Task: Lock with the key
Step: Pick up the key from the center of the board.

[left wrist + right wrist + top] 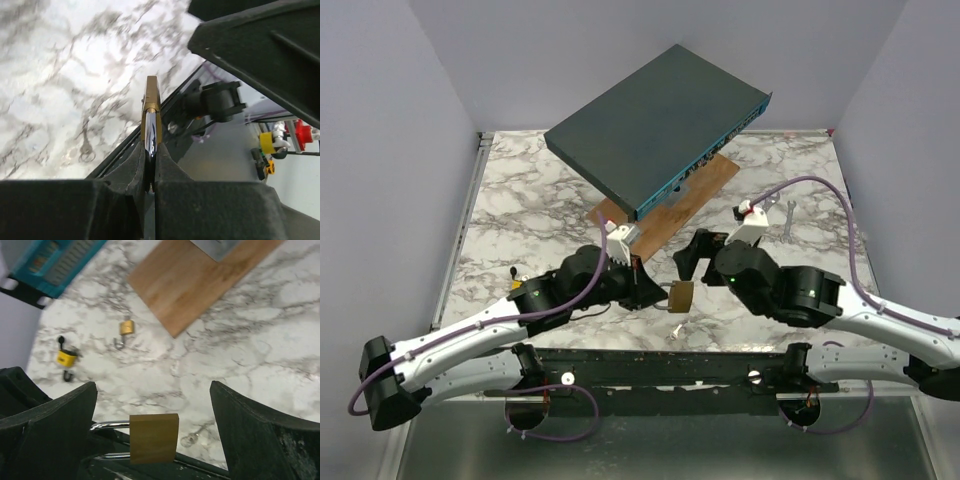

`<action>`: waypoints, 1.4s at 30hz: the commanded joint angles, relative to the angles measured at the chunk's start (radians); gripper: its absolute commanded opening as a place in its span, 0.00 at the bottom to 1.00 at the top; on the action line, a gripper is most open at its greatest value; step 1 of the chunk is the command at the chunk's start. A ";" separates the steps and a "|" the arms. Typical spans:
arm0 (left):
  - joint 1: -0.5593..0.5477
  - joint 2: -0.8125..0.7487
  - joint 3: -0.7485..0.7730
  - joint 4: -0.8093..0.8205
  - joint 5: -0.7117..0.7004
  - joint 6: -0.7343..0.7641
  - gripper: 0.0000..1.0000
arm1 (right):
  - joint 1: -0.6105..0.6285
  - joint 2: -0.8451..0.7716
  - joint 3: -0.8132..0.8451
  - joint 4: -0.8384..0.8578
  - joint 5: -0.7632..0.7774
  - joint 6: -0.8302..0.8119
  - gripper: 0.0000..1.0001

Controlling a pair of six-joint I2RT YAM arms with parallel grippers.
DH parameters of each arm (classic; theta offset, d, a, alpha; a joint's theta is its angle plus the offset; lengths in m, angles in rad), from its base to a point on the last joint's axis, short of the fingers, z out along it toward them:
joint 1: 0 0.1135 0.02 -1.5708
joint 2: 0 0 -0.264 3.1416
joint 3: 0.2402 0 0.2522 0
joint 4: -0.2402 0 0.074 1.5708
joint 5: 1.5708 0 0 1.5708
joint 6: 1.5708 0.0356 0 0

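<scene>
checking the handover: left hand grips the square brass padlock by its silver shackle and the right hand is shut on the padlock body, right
Only the right hand is wrong: it is open, fingers wide apart near the square brass padlock, not touching it, as the right wrist view shows. The left hand does grip the silver shackle.

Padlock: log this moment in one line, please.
left fingers: shut on padlock shackle | right fingers: open, near padlock body, no contact | key: lying on table, not inserted
</scene>
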 commanded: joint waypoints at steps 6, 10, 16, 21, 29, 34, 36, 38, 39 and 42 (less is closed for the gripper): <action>0.094 0.106 -0.136 0.206 0.038 -0.147 0.00 | 0.001 0.055 -0.194 -0.107 -0.114 0.223 0.78; 0.170 0.073 -0.155 0.175 0.034 -0.127 0.00 | 0.001 0.074 -0.338 0.025 -0.306 0.225 0.53; 0.228 0.068 -0.114 0.091 0.041 -0.078 0.00 | 0.023 0.204 -0.405 0.197 -0.474 0.186 0.52; 0.267 0.058 -0.116 0.077 0.074 -0.064 0.00 | 0.137 0.325 -0.343 0.160 -0.389 0.159 0.52; 0.306 0.052 -0.116 0.087 0.122 -0.052 0.00 | 0.173 0.527 -0.238 0.090 -0.312 0.115 0.51; 0.318 0.045 -0.121 0.094 0.141 -0.054 0.00 | 0.173 0.596 -0.195 0.044 -0.249 0.116 0.41; 0.320 0.040 -0.123 0.094 0.145 -0.054 0.00 | 0.173 0.617 -0.180 0.027 -0.236 0.121 0.41; 0.324 0.037 -0.125 0.096 0.149 -0.054 0.00 | 0.173 0.626 -0.177 0.022 -0.228 0.125 0.41; 0.326 0.035 -0.126 0.096 0.152 -0.054 0.00 | 0.173 0.629 -0.177 0.021 -0.225 0.127 0.40; 0.329 0.032 -0.129 0.102 0.159 -0.057 0.00 | 0.173 0.639 -0.173 0.013 -0.213 0.132 0.36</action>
